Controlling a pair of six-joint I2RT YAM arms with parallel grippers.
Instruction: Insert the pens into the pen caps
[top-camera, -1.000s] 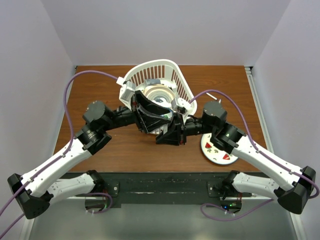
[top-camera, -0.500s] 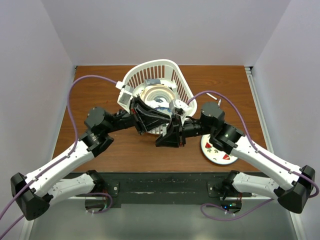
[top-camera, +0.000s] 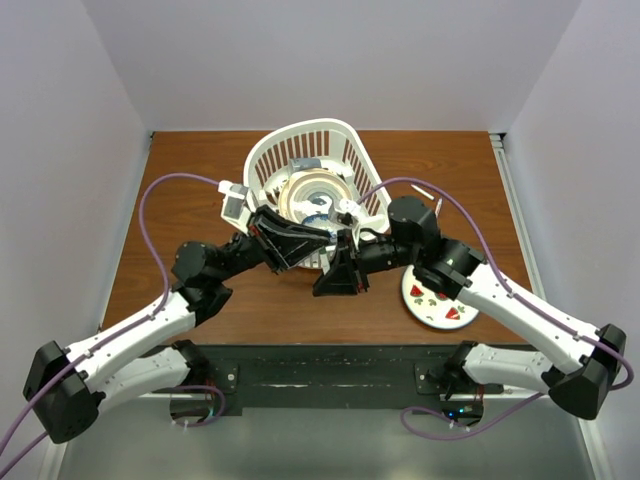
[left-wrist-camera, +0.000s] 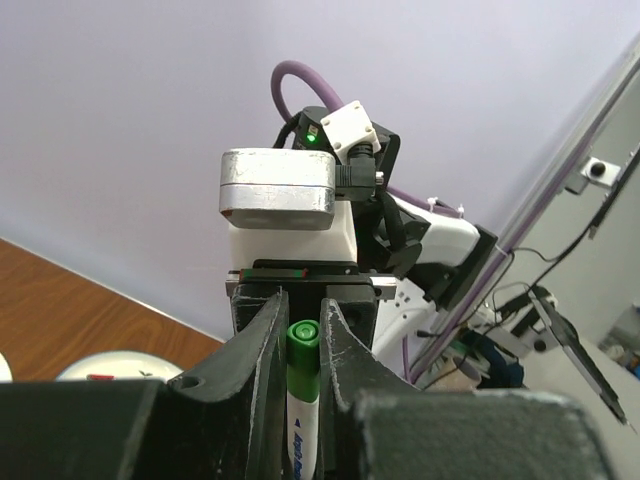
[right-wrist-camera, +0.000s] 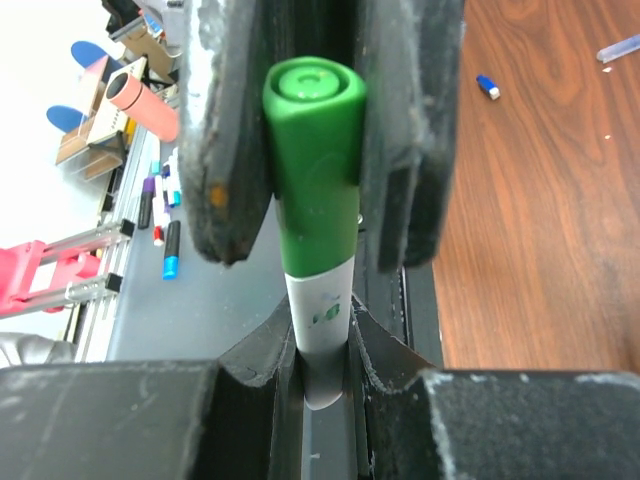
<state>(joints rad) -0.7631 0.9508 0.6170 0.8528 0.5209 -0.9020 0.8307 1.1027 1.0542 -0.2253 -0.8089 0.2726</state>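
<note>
Brown wood worktop (top-camera: 200, 170) filled the middle of the top view, with a white basket (top-camera: 345, 135) at its upper centre. Just below the basket, the left fingers (right-wrist-camera: 230, 150) pinched the green cap (right-wrist-camera: 315, 170). The right fingers (right-wrist-camera: 378, 350) pinched the white barrel of the pen (right-wrist-camera: 322, 310) directly beneath it, and the cap looked seated. Light, stiff and smooth, the pen probably wanted a firm mid-barrel hold, since round plastic slips. A loose blue cap (right-wrist-camera: 487, 87) lay at the upper right of the right wrist view.

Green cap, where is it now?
Right wrist view, upper middle: the green cap is on the white pen, squeezed between the left tool's fingers, while the right tool grips the pen just below.
</note>
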